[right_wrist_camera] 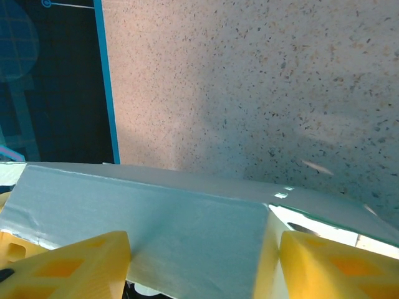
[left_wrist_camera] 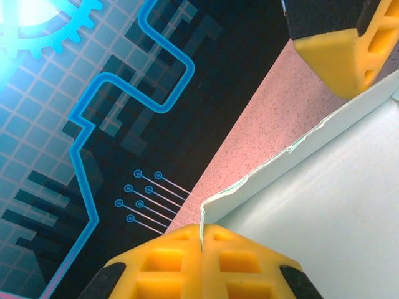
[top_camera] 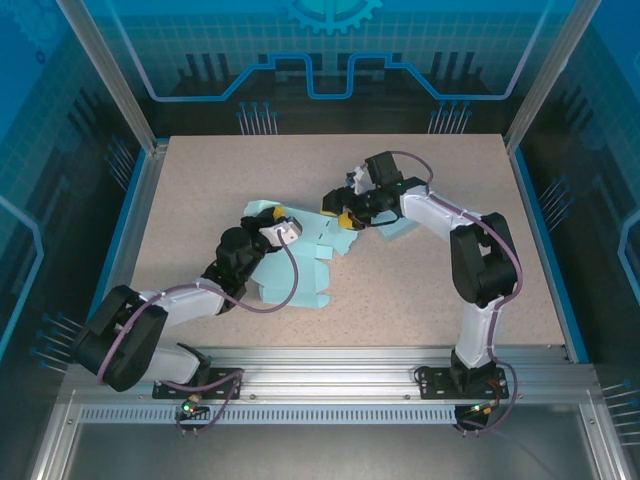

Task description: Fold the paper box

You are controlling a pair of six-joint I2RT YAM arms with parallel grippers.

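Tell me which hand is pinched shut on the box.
The left hand: it is shut on an edge of the box, while the right hand is spread open.

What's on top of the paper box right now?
The left arm and its purple cable lie over the paper box on its left part, left tool shut on an edge. Card beneath them is hidden.

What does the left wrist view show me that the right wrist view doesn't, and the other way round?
Left wrist: the left fingers pinched shut on a thin raised edge of the paper box, a second yellow fingertip at top right, and the patterned enclosure wall. Right wrist: the right fingers standing apart with a pale box flap lying across the gap, plus the blue border. Both: the pale box and the speckled table.
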